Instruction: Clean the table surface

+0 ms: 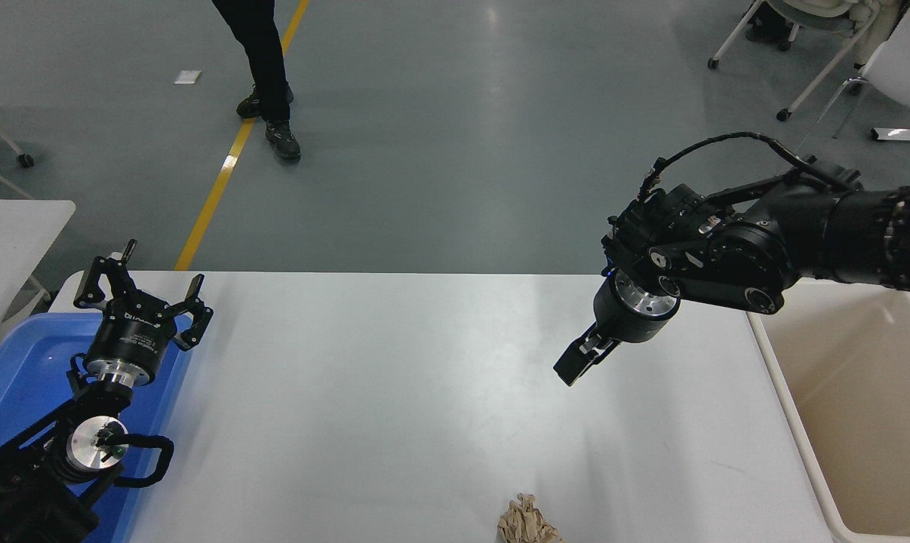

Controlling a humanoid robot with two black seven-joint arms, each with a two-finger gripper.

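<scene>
The right arm reaches in from the right edge, bent at the wrist, its right gripper (573, 367) angled down and leftward above the table surface (395, 392), fingers pressed together and holding nothing. The left gripper (147, 290) sits parked at the lower left over a blue plastic tray (17, 392), its fingers spread apart; white lettering on its body is too small to read. The smooth matte white tabletop fills the middle. A crumpled brown paper wad (527, 522) lies at its near edge. A beige plastic bin (855, 422) stands just beside the table's right side.
</scene>
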